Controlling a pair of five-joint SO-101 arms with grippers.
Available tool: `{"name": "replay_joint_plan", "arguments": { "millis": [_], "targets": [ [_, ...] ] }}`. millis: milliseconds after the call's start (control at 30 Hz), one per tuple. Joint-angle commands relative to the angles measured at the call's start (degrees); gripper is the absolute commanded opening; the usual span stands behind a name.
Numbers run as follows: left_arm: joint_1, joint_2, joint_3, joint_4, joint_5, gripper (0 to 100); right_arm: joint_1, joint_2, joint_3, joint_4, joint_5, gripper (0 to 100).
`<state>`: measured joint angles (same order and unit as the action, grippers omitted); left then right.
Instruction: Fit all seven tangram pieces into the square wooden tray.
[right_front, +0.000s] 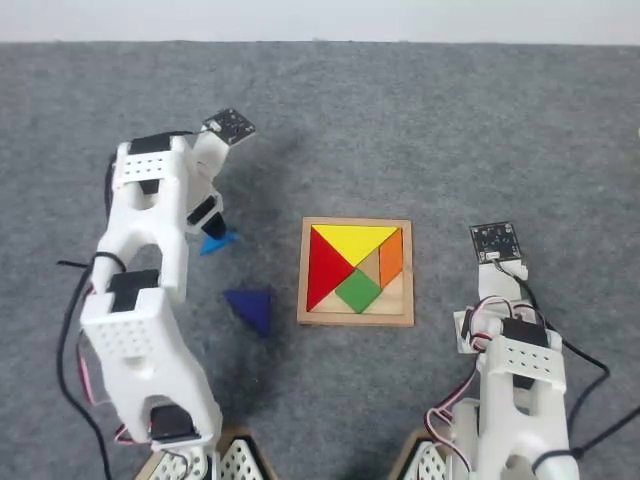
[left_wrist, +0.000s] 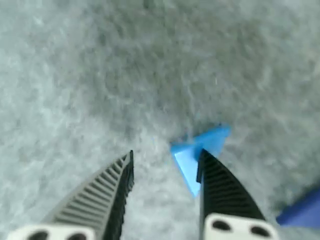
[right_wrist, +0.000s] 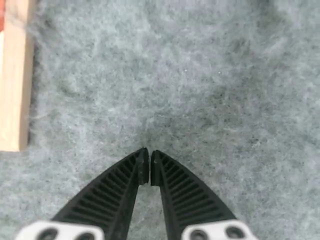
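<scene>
Light-blue triangle (left_wrist: 190, 155) just beside parted left fingers (left_wrist: 222, 195)

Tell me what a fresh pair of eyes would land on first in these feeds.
The wooden tray mid-table stands out against the grey mat, its yellow piece and red piece brightest. Left of it lie two stray pieces: a dark blue triangle, and a light blue triangle at one finger of the open left claw. The right claw is shut over bare mat beside the tray.
</scene>
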<state>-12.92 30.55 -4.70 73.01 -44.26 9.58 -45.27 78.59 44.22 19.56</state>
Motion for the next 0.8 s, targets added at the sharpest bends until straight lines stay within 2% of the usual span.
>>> {"name": "replay_joint_plan", "arguments": {
  "millis": [0,367,600,767],
  "targets": [
    [1.76,3.34,-2.42,-1.05,0.88,20,-0.48,-1.71,-0.53,-1.10,-0.09,2.4],
    [2.02,16.53,-18.42,19.16,-1.23,20,-0.48,-1.71,-0.53,-1.10,-0.09,2.4],
    [1.49,16.70,-18.33,22.95,-3.08,20,-0.48,-1.71,-0.53,-1.10,-0.09,2.4],
    [1.49,16.62,-18.33,23.21,-2.55,14,-0.48,-1.71,-0.53,-1.10,-0.09,2.4]
  ]
}}
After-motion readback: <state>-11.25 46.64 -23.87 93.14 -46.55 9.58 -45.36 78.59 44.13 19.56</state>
